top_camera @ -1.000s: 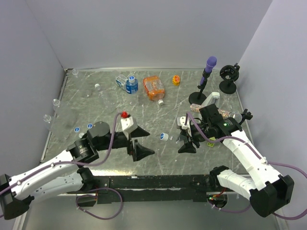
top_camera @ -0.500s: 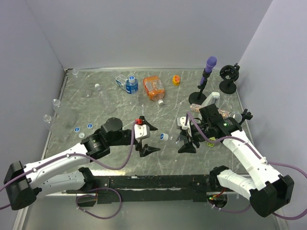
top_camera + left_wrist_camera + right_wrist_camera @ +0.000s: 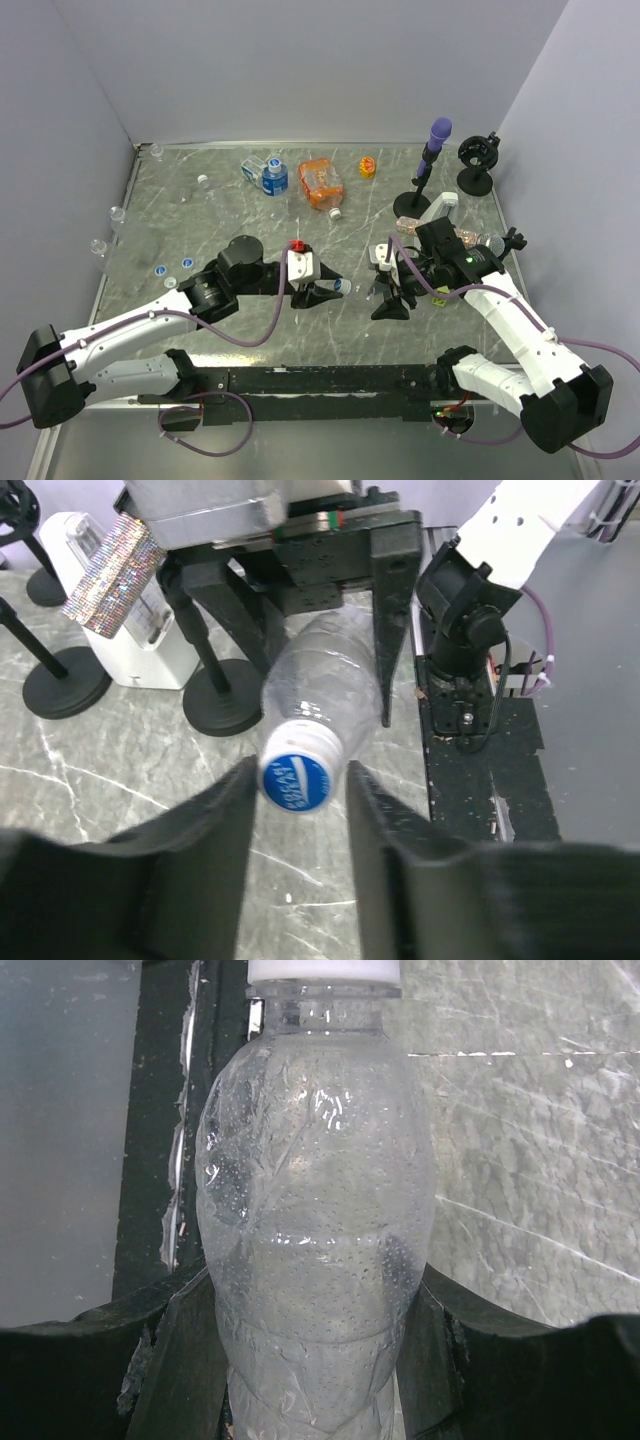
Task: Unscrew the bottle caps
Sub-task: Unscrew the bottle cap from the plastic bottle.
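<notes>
The left gripper (image 3: 325, 290) has swung rightwards from the near-left part of the table since a second ago. It is now arriving at the blue-and-white round plastic screw cap (image 3: 302, 780) (the right arm is sitting just where it was). That cap is sitting on the neck of a clear crinkled plastic bottle (image 3: 315, 1210), which is held roughly level above the middle of the grey marbled table (image 3: 230, 215), cap end pointing left. The left gripper's black fingers (image 3: 200, 850) are flanking the cap narrowly, one on each side, at or just beside its rim; whether they are pressing on it I cannot tell. The right gripper (image 3: 390, 295) is clamping the bottle's body, its fingers (image 3: 185, 1360) hugging both sides. Further right and far, a purple-topped black stand (image 3: 433, 150) is standing upright. An orange plastic bottle (image 3: 320, 183) is lying at the far middle.
</notes>
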Motion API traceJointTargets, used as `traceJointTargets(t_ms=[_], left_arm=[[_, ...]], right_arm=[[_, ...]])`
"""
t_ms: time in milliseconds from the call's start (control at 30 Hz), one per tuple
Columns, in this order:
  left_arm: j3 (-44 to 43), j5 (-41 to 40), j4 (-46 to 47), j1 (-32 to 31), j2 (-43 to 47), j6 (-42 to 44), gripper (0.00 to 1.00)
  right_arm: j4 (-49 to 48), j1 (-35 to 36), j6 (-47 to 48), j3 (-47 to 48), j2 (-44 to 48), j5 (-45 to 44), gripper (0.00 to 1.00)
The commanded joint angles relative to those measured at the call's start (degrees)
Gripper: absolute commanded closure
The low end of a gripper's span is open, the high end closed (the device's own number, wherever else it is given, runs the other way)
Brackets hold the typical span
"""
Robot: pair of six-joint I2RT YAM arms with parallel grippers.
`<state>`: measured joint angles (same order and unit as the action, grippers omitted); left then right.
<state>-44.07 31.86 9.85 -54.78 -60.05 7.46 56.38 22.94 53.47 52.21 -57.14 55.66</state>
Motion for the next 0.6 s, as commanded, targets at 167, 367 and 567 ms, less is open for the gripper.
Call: traceJointTargets(t_ms=[167,367,567], left_arm=[[-5.40,1.29,-1.14,0.12,-1.91,-5.24,0.86],[-15.31,-4.50,-17.62,0.20,-7.43,-29.66,0.99],[-20.45,-8.90,-31.73,0.29,-10.09,-60.14,0.99]], right_arm=[[-1.10,0.09,0.93,0.18,0.54,2.17,0.84],[-1.36,0.09,0.58,0.00,0.81,1.82,0.84],[-1.36,0.00,0.58,0.00,0.54,1.56,0.84]])
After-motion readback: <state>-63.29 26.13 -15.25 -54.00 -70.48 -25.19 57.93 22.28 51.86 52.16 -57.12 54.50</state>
